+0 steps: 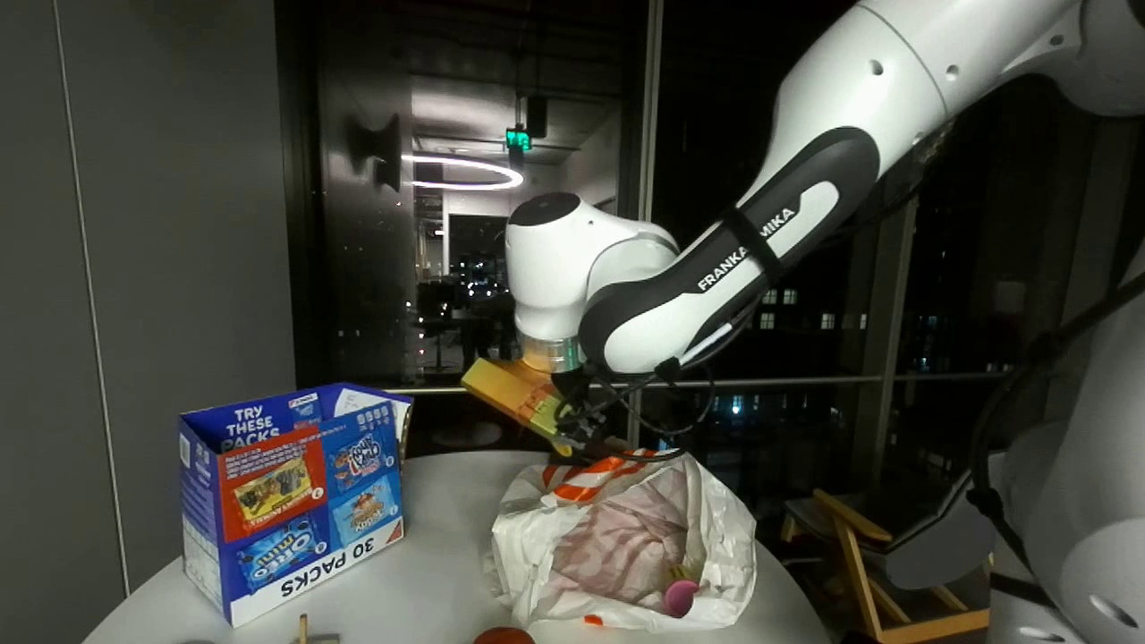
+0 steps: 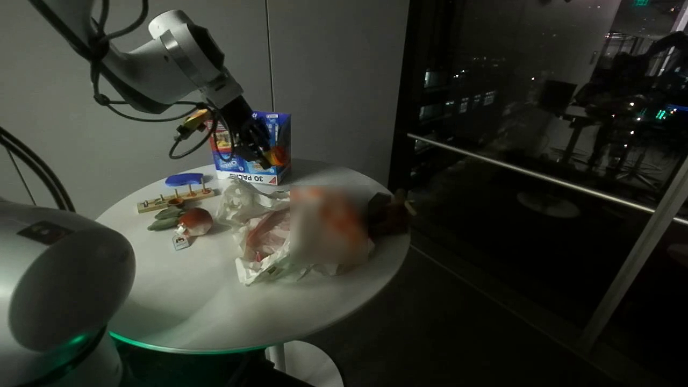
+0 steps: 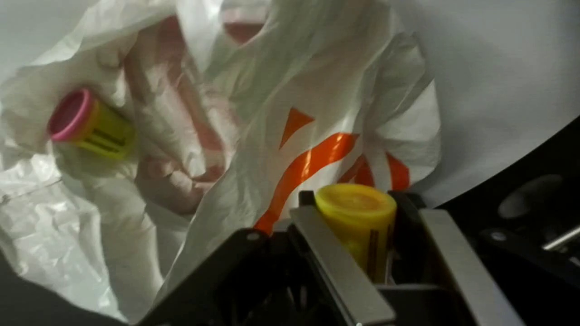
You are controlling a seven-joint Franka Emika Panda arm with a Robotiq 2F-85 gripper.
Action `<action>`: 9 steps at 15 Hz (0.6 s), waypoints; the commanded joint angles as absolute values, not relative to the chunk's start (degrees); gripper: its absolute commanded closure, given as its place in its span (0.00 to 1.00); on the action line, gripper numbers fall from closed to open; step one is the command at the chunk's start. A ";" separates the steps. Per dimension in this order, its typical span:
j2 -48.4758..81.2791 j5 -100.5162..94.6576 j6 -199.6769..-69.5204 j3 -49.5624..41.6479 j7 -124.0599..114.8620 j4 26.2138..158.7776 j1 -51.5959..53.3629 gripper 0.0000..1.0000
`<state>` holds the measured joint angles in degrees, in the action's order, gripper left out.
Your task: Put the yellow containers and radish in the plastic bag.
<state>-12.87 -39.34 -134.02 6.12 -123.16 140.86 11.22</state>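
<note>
Between the fingers point(image 3: 340, 267) of your gripper point(image 3: 357, 199) you've got a yellow container point(image 3: 364, 231), flat yellow end at the tips. Fingers sit partway apart, one on each side, clamped on it. Wrist cam puts it over the orange-printed side of the plastic bag point(image 3: 276, 95); can't tell whether it touches the plastic. Second yellow container point(image 3: 106, 131), pink lid, lies tilted inside the bag. Both exterior views show the bag on the round white table point(image 2: 188, 290), mouth spread, pinkish inside. Your radish point(image 2: 196, 220) is on the table, outside the bag but near it, green leaf-like pieces point(image 2: 166, 217) right beside it, plus a small white item point(image 2: 181, 243) too small to identify. Past those, you have a wooden peg strip point(image 2: 185, 196) and a flat blue piece point(image 2: 184, 179), both near the blue carton point(image 1: 309, 510), which stands upright, top open.
</note>
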 commanded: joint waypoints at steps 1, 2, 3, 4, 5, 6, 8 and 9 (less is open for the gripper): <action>-18.07 -34.17 -130.12 7.37 -119.82 146.01 8.32 0.79; -18.01 -32.08 -130.17 7.21 -118.18 147.07 8.08 0.80; -17.61 -28.46 -130.97 6.91 -114.96 148.30 8.48 0.80; -17.18 -25.03 -131.45 6.81 -111.70 149.34 8.68 0.80; -15.86 -22.55 -131.73 7.03 -109.47 149.97 8.49 0.81; -14.52 -19.54 -132.07 6.91 -106.51 150.49 8.57 0.81; -11.19 -17.47 -132.65 7.54 -104.49 150.90 7.52 0.81; -9.48 -18.68 -133.39 7.92 -105.53 151.06 6.61 0.81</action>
<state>-13.62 -19.65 -131.10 6.58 -107.13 151.08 8.93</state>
